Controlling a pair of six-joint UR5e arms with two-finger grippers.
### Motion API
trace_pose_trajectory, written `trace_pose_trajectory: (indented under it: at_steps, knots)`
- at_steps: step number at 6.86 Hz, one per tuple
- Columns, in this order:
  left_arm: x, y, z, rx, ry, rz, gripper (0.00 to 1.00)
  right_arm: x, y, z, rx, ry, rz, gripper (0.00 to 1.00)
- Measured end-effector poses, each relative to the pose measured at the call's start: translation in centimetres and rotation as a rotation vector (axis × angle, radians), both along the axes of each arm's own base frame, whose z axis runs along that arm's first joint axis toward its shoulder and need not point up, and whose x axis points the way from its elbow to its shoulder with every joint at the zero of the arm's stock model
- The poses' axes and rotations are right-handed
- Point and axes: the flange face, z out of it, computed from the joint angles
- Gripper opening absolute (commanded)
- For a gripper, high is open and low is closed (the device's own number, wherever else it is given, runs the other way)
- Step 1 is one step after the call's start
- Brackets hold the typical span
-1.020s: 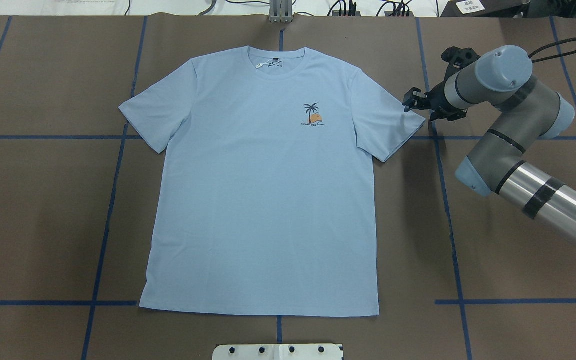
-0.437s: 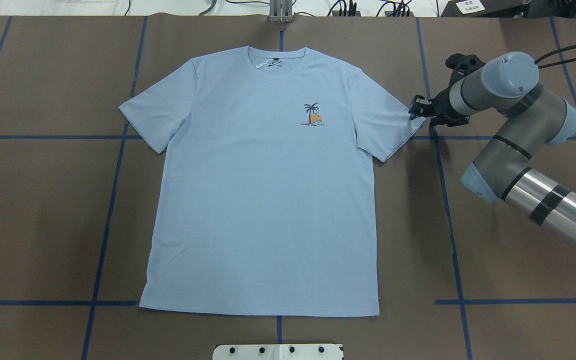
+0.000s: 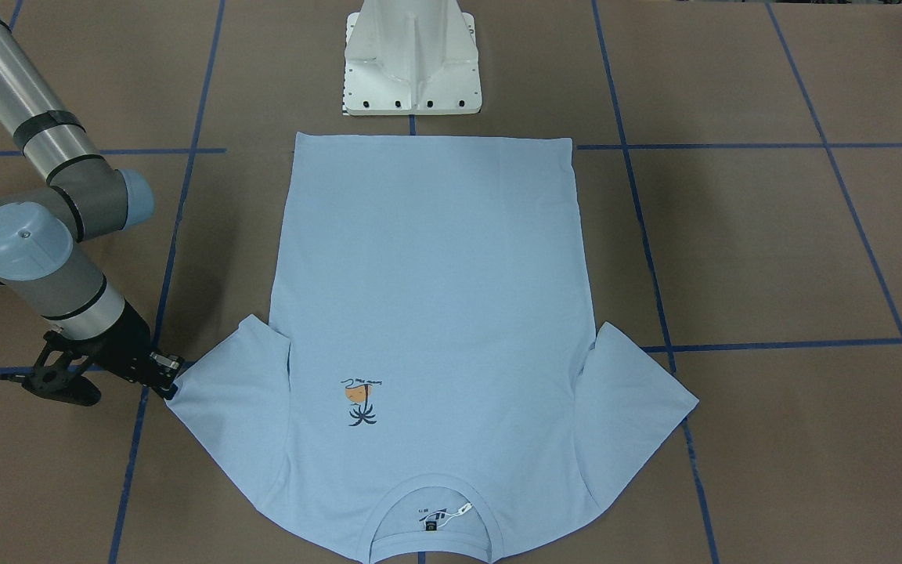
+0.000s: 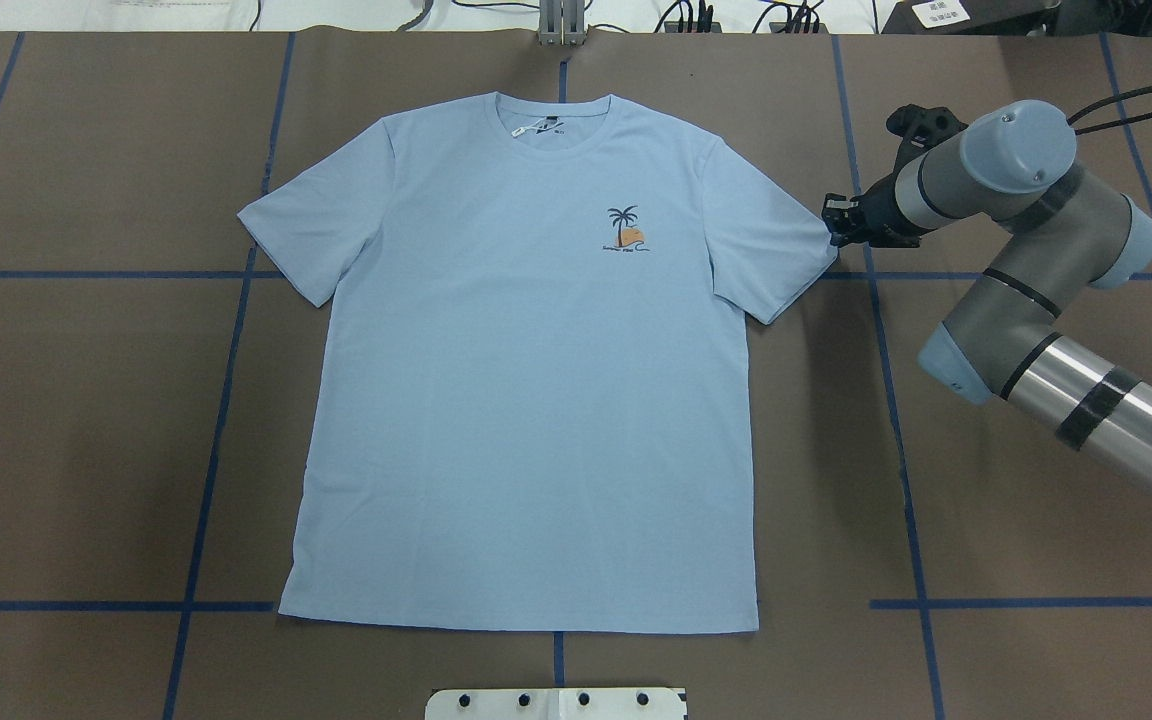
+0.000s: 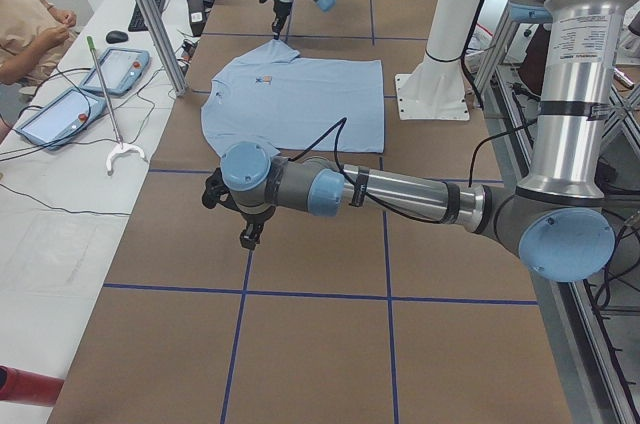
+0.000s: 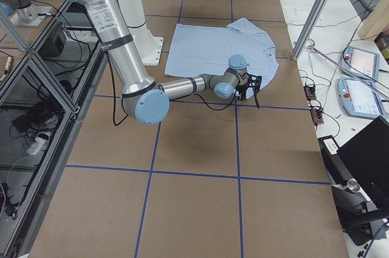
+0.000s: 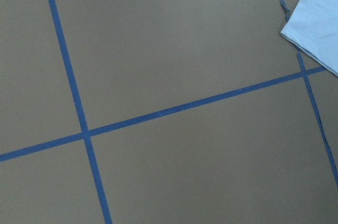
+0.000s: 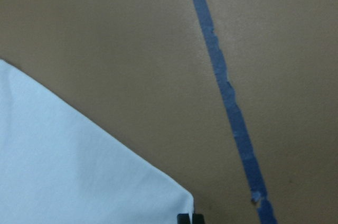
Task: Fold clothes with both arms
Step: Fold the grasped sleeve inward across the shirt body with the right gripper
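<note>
The light blue T-shirt lies flat and front up on the brown table, collar on the far side in the overhead view. It also shows in the front-facing view. My right gripper is low at the tip of the sleeve nearest the right arm. It is shut on the sleeve corner, with its fingertips together at the cloth's point. It also shows in the front-facing view. My left gripper hangs above bare table off the shirt's other side. I cannot tell whether it is open. Its wrist view catches only a sleeve corner.
The white pedestal base stands just beyond the shirt's hem. Blue tape lines grid the table. A side bench with tablets, a metal post and a seated person lies beyond the collar side.
The right gripper's fingers were spread beside the sleeve tip and have now closed on it. The wrist shifted slightly outward and the sleeve point drew in a little.
</note>
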Motion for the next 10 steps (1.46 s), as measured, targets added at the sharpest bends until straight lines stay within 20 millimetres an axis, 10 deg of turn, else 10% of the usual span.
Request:
trace_pose_trajectory:
  at_steps: [5,6,10]
  knots:
    - [0.0,0.1,-0.1,-0.001,0.005,0.0,1.0,-9.5,-3.0,-15.7,-0.026,-0.077,0.054,0.0]
    - [0.1,0.2,-0.1,-0.001,0.011,0.001,1.0,-12.0,-3.3,-17.8,-0.01,-0.068,0.059,0.99]
    - [4.4,-0.8,-5.3,-0.009,0.051,-0.034,1.0,-20.0,1.0,-25.3,0.124,-0.072,0.072,1.0]
